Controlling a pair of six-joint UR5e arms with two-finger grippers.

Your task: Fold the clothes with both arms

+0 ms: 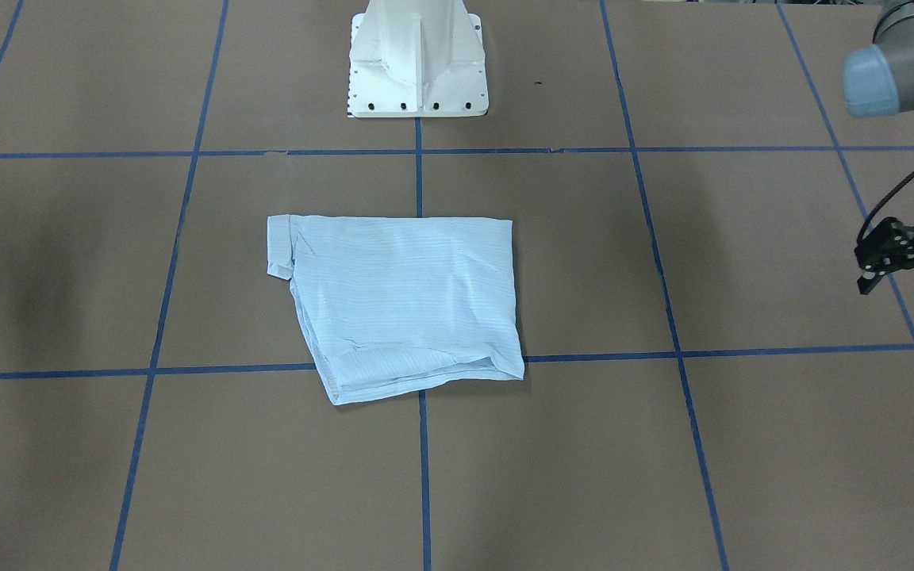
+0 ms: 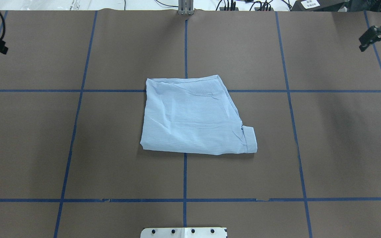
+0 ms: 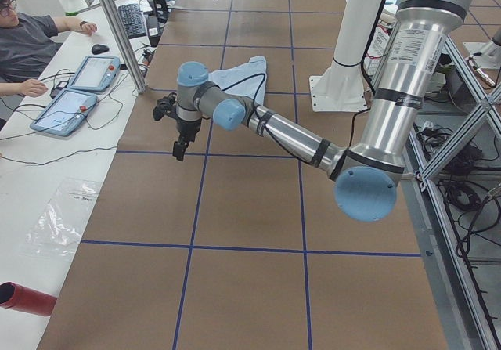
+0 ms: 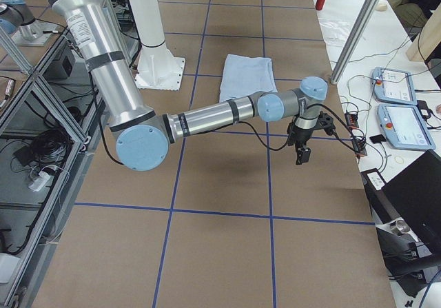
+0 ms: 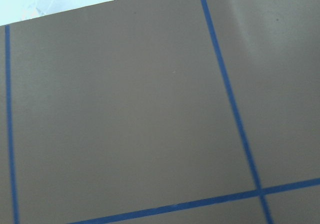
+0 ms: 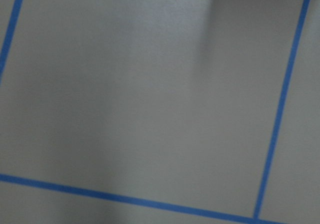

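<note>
Lying folded, shirt (image 1: 405, 301) well apart from fingers (image 1: 866, 284)

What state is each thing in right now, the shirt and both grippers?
shirt: folded, lying flat on the table, nothing touching it.
left gripper: open, empty, clear of the shirt.
right gripper: clear of the shirt; open.

A robotics lab: a brown table (image 2: 111, 148) gridded in blue tape (image 2: 184, 178), a white pedestal (image 1: 417, 59) at twelve o'clock, and what look like teach pendants (image 3: 94, 73) by a person (image 3: 27, 45) at six o'clock.
</note>
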